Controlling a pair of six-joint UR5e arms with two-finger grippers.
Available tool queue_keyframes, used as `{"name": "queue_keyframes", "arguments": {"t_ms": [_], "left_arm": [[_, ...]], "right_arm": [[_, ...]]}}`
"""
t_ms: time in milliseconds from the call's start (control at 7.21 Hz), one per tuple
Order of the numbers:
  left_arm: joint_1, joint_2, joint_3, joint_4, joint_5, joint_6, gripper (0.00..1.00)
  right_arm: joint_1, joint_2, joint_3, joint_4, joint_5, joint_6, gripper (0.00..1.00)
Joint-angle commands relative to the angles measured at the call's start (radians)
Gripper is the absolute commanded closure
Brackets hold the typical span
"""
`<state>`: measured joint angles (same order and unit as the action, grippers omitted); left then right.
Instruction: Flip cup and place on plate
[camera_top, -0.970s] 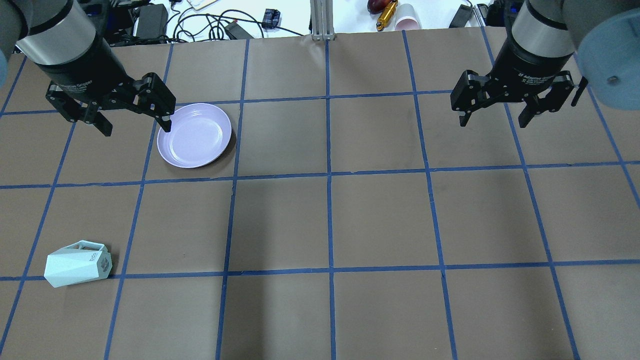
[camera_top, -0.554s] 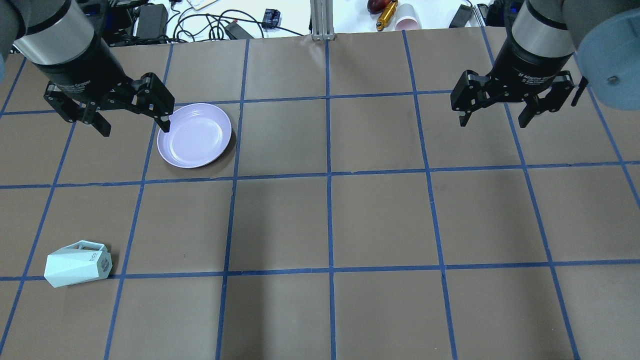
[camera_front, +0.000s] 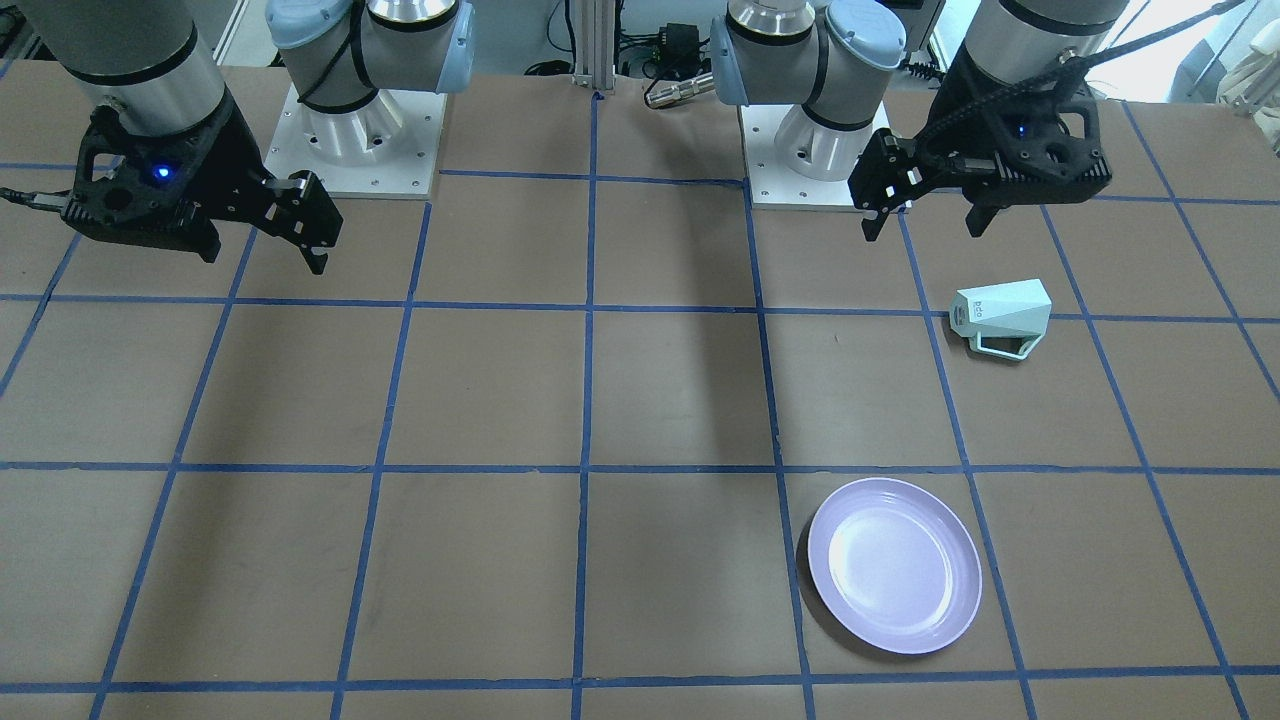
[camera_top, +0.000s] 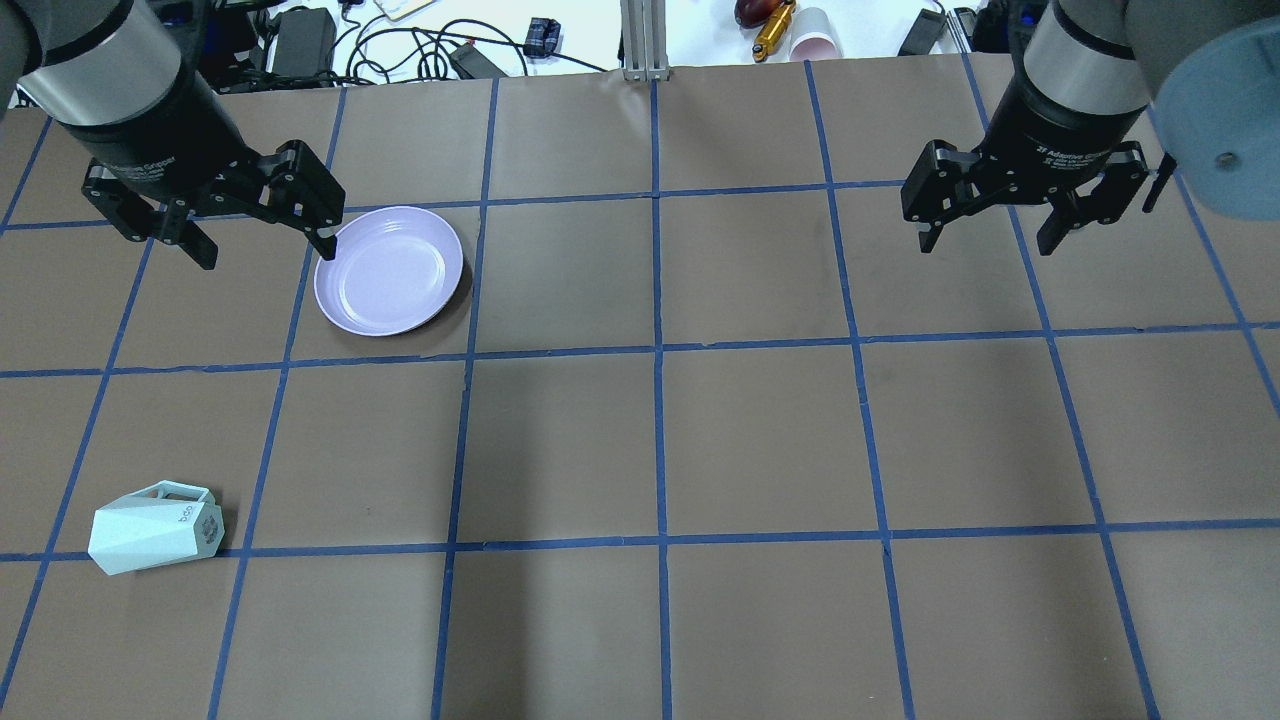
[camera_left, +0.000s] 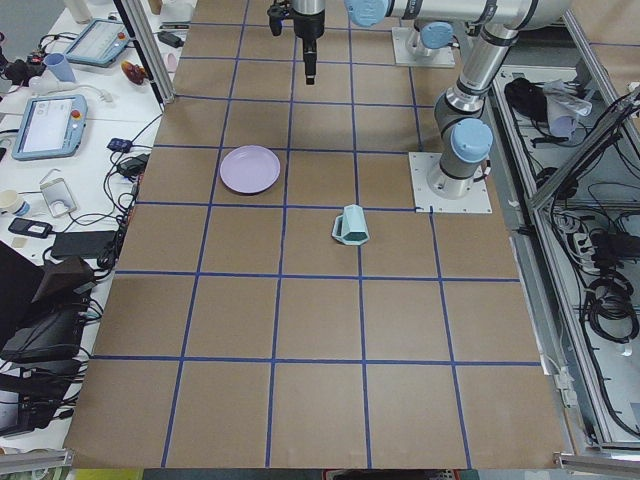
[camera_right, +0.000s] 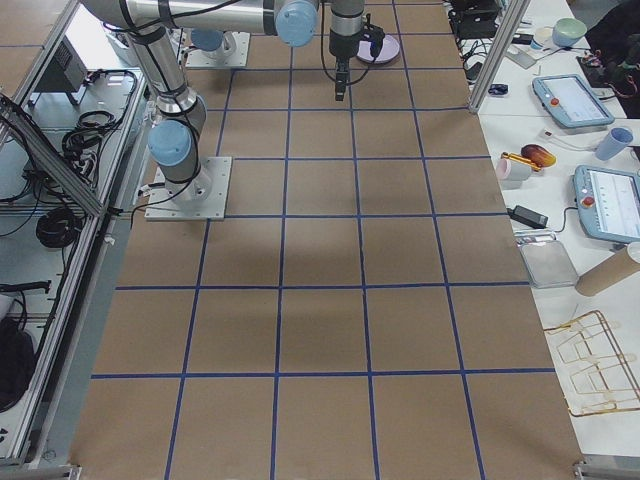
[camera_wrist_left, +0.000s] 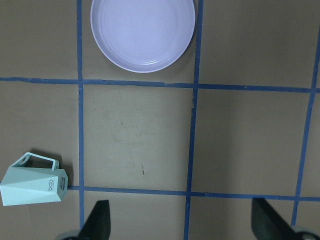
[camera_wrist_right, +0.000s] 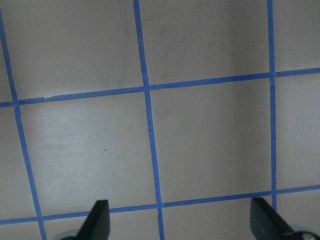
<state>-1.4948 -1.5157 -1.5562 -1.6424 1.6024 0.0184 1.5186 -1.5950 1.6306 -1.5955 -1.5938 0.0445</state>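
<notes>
The pale mint-green cup (camera_top: 155, 528) lies on its side near the table's front left, handle toward the far side; it also shows in the front view (camera_front: 1000, 315) and the left wrist view (camera_wrist_left: 35, 186). The lavender plate (camera_top: 390, 270) sits empty farther back, also in the front view (camera_front: 893, 565) and the left wrist view (camera_wrist_left: 142, 32). My left gripper (camera_top: 265, 250) is open and empty, high above the table beside the plate's left edge, far from the cup. My right gripper (camera_top: 988, 245) is open and empty above the far right.
The table is brown paper with a blue tape grid (camera_top: 658, 350). Cables, a pink cup (camera_top: 812, 40) and other clutter lie beyond the far edge. The two arm bases (camera_front: 350, 130) stand at the robot's side of the table.
My left gripper has drifted slightly up and to the left in the overhead view, still open. The right gripper, cup and plate have not moved.
</notes>
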Motion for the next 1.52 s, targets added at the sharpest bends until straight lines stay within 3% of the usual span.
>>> {"name": "queue_keyframes", "arguments": {"t_ms": [0, 416, 693, 1109, 1386], "left_arm": [[0.001, 0.000, 0.002, 0.001, 0.001, 0.000, 0.00], [0.039, 0.002, -0.004, -0.001, -0.015, 0.012, 0.00], [0.199, 0.005, -0.005, -0.010, -0.097, 0.178, 0.00], [0.477, 0.005, -0.016, -0.097, -0.114, 0.482, 0.00], [0.664, -0.004, -0.037, -0.148, -0.197, 0.671, 0.00]], "right_arm": [[0.000, 0.000, 0.002, 0.000, 0.000, 0.000, 0.00], [0.000, 0.001, 0.000, 0.000, 0.000, 0.000, 0.00], [0.000, 0.000, 0.000, -0.001, 0.000, 0.000, 0.00], [0.000, 0.001, 0.000, 0.000, 0.000, 0.000, 0.00], [0.000, 0.001, 0.000, 0.000, -0.002, 0.000, 0.00]]}}
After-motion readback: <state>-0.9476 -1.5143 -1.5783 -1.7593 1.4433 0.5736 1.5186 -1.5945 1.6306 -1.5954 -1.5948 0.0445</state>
